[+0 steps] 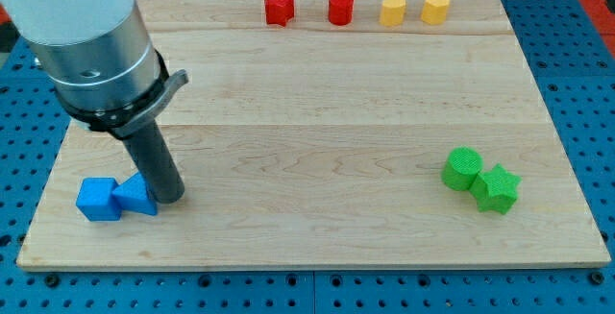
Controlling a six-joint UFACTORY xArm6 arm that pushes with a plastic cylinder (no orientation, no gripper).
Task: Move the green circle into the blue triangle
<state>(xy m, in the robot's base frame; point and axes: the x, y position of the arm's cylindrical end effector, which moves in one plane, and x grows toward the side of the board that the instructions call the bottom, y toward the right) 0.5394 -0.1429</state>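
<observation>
The green circle (462,168) lies at the view's right, touching the green star (497,189) just below and right of it. The blue triangle (135,197) lies at the view's lower left, with a blue cube (98,199) touching its left side. My tip (169,199) rests on the board right against the blue triangle's right side. It is far to the left of the green circle.
Along the board's top edge stand a red star (279,8), a red cylinder (340,9), a yellow block (392,10) and a yellow hexagon (435,7). The wooden board (317,141) lies on a blue perforated table.
</observation>
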